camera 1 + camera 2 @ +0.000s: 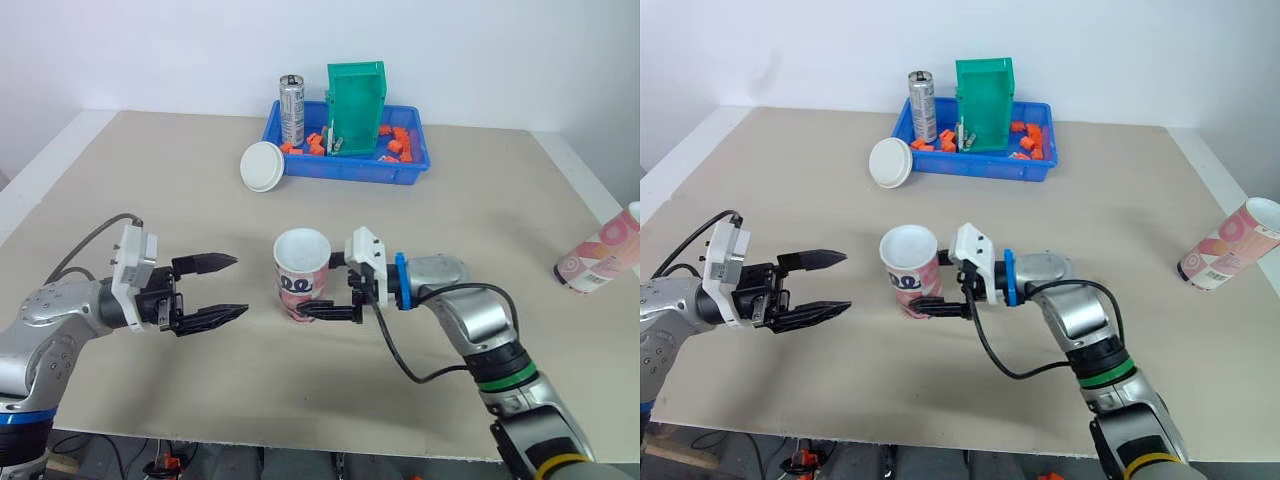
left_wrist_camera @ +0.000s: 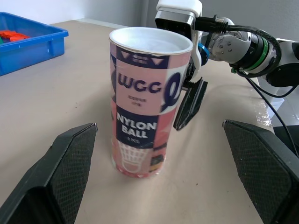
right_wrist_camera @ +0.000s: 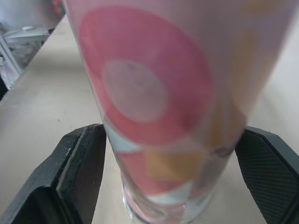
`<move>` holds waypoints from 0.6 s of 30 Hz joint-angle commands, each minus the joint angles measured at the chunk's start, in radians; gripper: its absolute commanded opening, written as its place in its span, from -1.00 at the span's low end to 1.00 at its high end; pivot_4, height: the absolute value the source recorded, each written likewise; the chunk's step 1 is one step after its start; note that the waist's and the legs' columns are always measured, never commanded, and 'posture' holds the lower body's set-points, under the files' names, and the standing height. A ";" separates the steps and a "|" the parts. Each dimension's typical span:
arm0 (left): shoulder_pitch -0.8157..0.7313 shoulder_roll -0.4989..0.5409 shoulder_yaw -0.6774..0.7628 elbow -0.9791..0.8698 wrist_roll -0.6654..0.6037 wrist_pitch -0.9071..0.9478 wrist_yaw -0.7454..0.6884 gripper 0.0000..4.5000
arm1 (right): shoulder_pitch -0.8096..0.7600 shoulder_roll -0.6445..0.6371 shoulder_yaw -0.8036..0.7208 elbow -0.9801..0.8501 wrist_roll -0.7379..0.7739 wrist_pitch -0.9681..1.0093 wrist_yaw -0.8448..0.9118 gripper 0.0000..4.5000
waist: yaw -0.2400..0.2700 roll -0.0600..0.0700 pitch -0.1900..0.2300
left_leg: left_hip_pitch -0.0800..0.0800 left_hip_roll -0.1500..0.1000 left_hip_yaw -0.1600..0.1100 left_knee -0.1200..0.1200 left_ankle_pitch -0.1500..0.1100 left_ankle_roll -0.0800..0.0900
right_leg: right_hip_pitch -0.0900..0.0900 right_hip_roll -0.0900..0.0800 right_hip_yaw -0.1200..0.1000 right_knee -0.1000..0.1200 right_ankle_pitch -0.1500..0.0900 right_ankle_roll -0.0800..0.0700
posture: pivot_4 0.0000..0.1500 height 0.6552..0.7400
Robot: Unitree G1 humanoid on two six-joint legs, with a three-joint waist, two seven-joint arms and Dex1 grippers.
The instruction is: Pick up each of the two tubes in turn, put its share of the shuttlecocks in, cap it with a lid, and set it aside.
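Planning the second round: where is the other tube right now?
In the head views, the second tube stands upright at the right edge of the table, far to the right of the first tube.

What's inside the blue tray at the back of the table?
A green bin, a silver can and orange pieces sit in the blue tray; whatever lies behind the bin is hidden.

Bare table [image 1: 262, 322] lies between left gripper [image 1: 240, 286] and tube [image 1: 298, 283]; right gripper [image 1: 320, 290] occupies its other side.
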 commanded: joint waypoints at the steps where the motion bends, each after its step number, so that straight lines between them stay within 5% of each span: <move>1: -0.010 0.008 -0.007 -0.009 0.011 -0.029 -0.013 1.00 | -0.022 0.014 0.011 0.002 -0.005 -0.017 0.009 0.81 | 0.000 0.000 0.000 | 0.000 0.000 0.000 0.000 0.000 0.000 | 0.000 0.000 0.000 0.000 0.000 0.000 | 1.00 0.91; 8: -0.021 0.005 -0.025 -0.004 0.017 -0.040 -0.011 1.00 | -0.030 0.017 0.003 0.013 -0.005 -0.009 0.015 -0.05 | 0.000 0.000 0.000 | 0.000 0.000 0.000 0.000 0.000 0.000 | 0.000 0.000 0.000 0.000 0.000 0.000 | 1.00 0.91; 18: -0.222 -0.120 -0.171 0.068 0.038 -0.049 -0.014 1.00 | -0.015 -0.106 -0.215 -0.068 0.076 0.065 -0.058 -0.05 | 0.007 0.000 0.000 | -0.002 -0.001 0.001 0.003 0.001 -0.001 | 0.002 -0.001 0.000 -0.001 0.001 0.004 | 1.00 0.91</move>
